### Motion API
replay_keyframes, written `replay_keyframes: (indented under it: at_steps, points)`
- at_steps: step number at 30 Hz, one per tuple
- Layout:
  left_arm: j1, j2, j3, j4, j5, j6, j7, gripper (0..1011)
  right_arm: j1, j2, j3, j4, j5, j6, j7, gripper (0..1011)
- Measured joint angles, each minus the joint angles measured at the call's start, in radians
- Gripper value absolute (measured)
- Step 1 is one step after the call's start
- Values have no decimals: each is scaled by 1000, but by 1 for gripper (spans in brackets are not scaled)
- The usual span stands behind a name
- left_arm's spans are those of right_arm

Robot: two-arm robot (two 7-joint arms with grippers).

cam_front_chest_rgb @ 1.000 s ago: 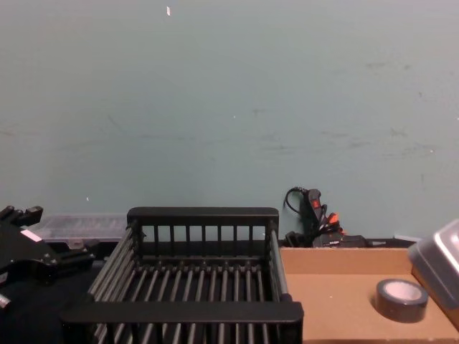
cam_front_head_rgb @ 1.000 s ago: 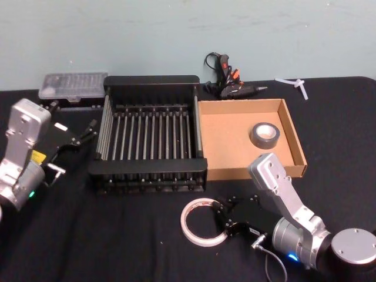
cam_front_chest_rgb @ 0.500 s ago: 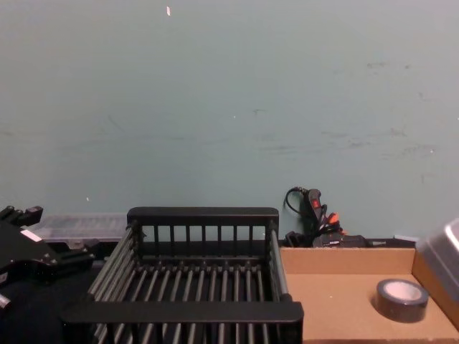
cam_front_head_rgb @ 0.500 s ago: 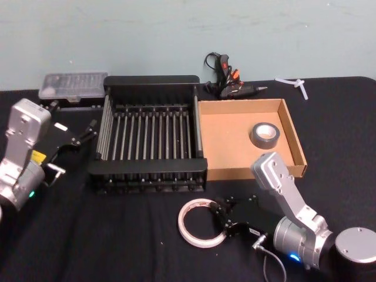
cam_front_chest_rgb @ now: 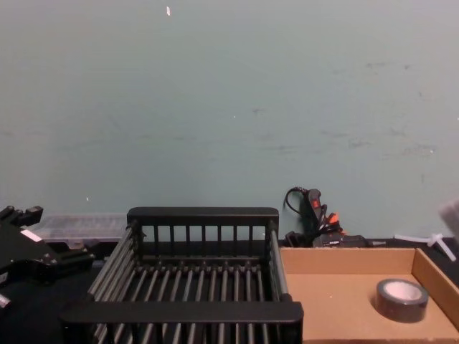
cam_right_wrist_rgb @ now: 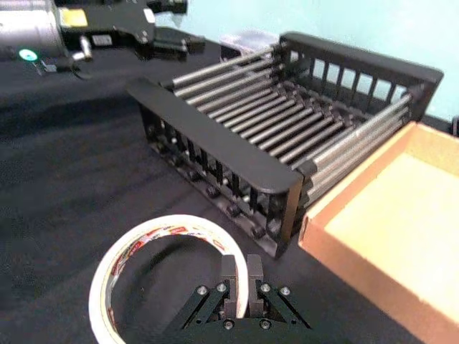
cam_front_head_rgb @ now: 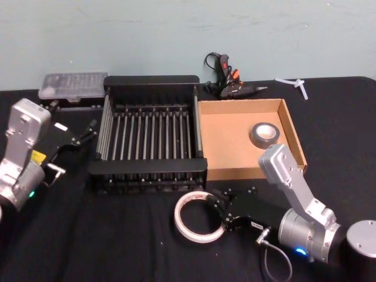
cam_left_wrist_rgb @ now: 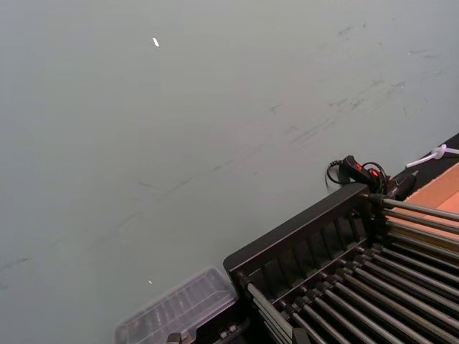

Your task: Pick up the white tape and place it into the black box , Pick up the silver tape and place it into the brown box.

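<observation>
White tape [cam_front_head_rgb: 198, 217] sits pinched at its near-right rim by the right gripper [cam_front_head_rgb: 218, 211], whose two fingers [cam_right_wrist_rgb: 255, 276] are nearly closed on the roll's wall, one inside the centre hole and one outside; the roll rests on or just above the black tablecloth [cam_front_head_rgb: 106, 241], in front of the black box [cam_front_head_rgb: 150, 134] and clear of its front rim; silver tape [cam_front_head_rgb: 264, 135] lies flat inside the brown box [cam_front_head_rgb: 241, 106], toward its right wall; the cardboard tray stands just beside the crate's right side; the left gripper [cam_front_head_rgb: 88, 134] is parked at the crate's left, well apart from both rolls, its slim fingers spread wide apart and holding nothing.
</observation>
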Motion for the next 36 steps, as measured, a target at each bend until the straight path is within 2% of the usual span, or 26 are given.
replay_keyframes:
  at_steps: [10, 19, 25, 36]
  points:
    - [0, 0, 0, 0, 0, 0, 0, 1001, 20, 37, -1, -42, 43, -36, 26, 96]
    - [0, 0, 0, 0, 0, 0, 0, 1001, 48, 49, -2, -56, 65, -58, 26, 96]
    - [0, 0, 0, 0, 0, 0, 0, 1001, 87, 39, -9, -43, 68, -66, 13, 96]
    - [0, 0, 0, 0, 0, 0, 0, 1001, 181, -18, -29, 28, 52, -68, -21, 96]
